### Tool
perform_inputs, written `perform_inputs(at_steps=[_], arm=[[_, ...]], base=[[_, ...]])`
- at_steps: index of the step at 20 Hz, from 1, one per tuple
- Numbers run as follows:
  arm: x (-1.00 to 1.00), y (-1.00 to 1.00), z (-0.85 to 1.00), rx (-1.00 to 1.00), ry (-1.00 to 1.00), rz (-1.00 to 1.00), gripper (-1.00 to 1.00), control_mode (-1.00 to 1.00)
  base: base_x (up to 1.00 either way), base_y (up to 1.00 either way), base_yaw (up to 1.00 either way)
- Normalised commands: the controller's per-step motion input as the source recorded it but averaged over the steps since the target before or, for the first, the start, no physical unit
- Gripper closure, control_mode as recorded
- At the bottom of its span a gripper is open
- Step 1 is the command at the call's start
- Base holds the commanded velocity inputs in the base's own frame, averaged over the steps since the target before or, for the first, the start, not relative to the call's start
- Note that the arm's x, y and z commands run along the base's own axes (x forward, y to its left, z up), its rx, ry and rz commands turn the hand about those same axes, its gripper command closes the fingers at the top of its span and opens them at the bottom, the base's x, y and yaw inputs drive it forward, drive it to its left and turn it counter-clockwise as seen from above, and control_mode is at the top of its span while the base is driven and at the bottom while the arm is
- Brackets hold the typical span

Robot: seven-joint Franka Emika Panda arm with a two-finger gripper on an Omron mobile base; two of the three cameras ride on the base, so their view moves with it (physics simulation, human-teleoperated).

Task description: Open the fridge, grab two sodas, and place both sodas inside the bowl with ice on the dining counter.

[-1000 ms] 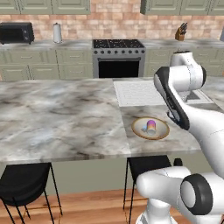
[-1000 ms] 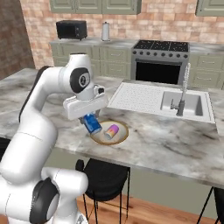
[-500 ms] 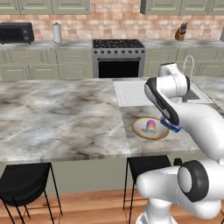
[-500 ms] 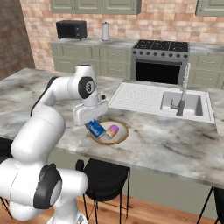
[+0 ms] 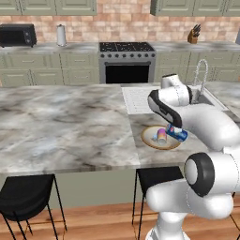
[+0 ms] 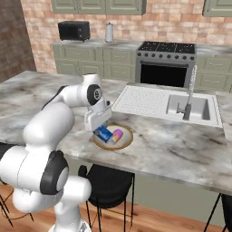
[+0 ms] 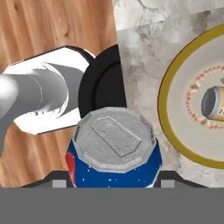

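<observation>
Since a second ago, your gripper (image 6: 102, 131) has dropped low over the bowl with ice (image 6: 126, 141) on the dining counter (image 6: 172, 140). You see it clamped on the blue soda (image 6: 103, 133), tilted over the rim beside the pink soda (image 6: 116, 135) already inside.

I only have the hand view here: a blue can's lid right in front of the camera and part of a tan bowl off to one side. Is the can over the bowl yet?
Observer: In the right base view the blue can, tilted, hangs low over the bowl's near-left part.
Operator: Is the end effector gripping it?
Observer: Yes, the end effector holds the can's upper end.
Operator: And the other can?
Observer: The pink can lies on its side in the bowl, right beside the blue one.
</observation>
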Motion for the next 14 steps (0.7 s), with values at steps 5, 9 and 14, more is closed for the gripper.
perform_inputs(at_steps=[5,9,14], arm=[[0.49,-0.02,-0.34,0.00,0.05,0.13,1.00,-1.00],[0.51,-0.09,-0.34,0.00,0.07,0.10,1.00,-1.00],[0.54,-0.13,-0.31,0.00,0.09,0.07,1.00,-1.00]], base=[[0.00,0.00,0.00],[0.00,0.00,0.00],[0.00,0.00,0.00]])
